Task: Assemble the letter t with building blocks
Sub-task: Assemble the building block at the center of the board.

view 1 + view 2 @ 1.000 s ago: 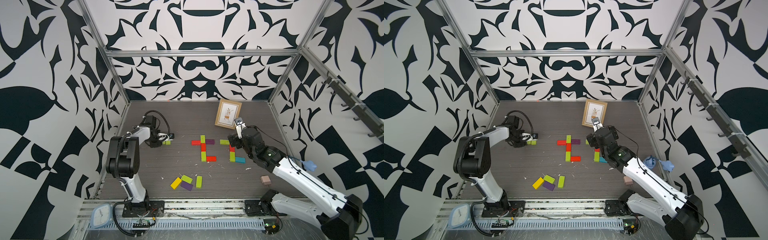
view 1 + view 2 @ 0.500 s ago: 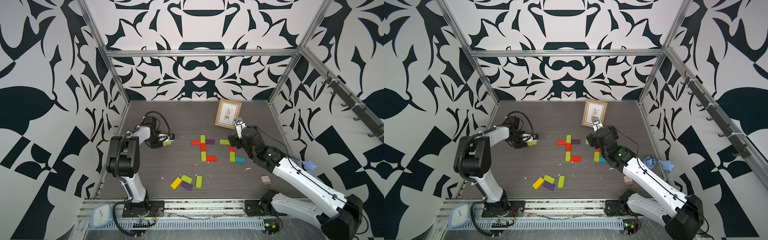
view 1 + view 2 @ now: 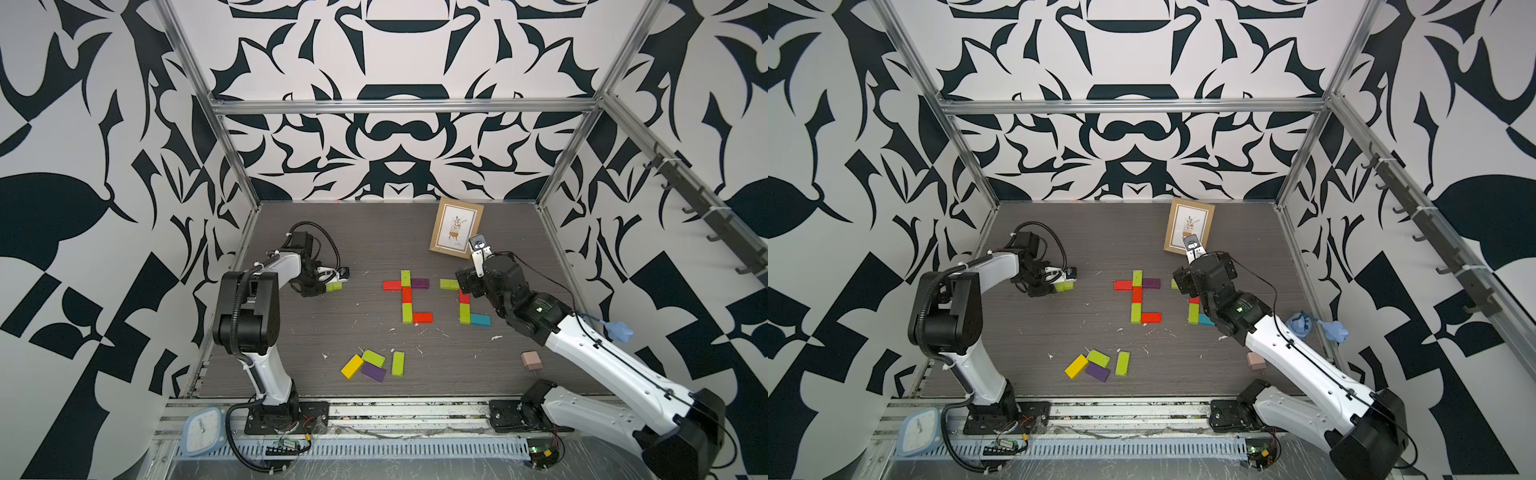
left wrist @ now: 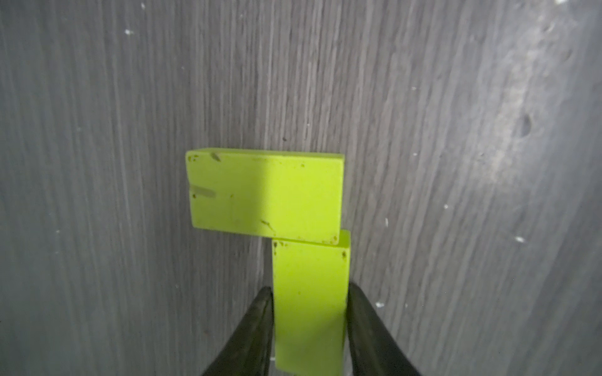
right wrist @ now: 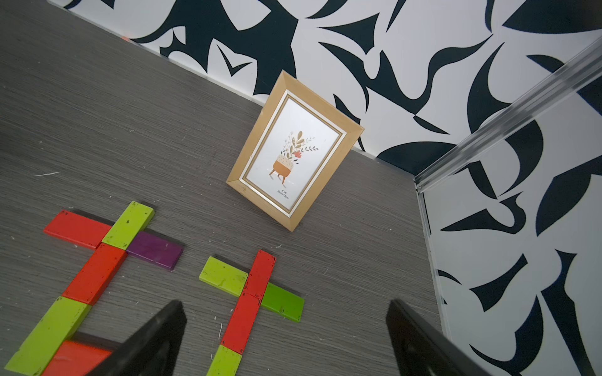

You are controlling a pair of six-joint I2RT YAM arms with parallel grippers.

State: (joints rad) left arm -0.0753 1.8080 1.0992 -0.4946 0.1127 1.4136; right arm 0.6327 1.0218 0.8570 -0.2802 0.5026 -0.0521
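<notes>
Your left pincer (image 4: pixel 309 289) is sitting with its fingers right against both sides of a lime green block (image 4: pixel 309 267) lying on the tabletop (image 4: pixel 130 162). I cannot tell if it is squeezing. That block is touching the long side of a second lime block (image 4: pixel 265 193). Your right pincer (image 5: pixel 285 304) is hanging wide apart, holding nothing, over the block letter (image 5: pixel 254 293) nearer the picture frame (image 5: pixel 293 149).

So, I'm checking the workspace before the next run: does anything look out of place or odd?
A pale pink plug adapter lies on the table near the right arm, seemingly a stray item, and white flecks are scattered across it.
</notes>
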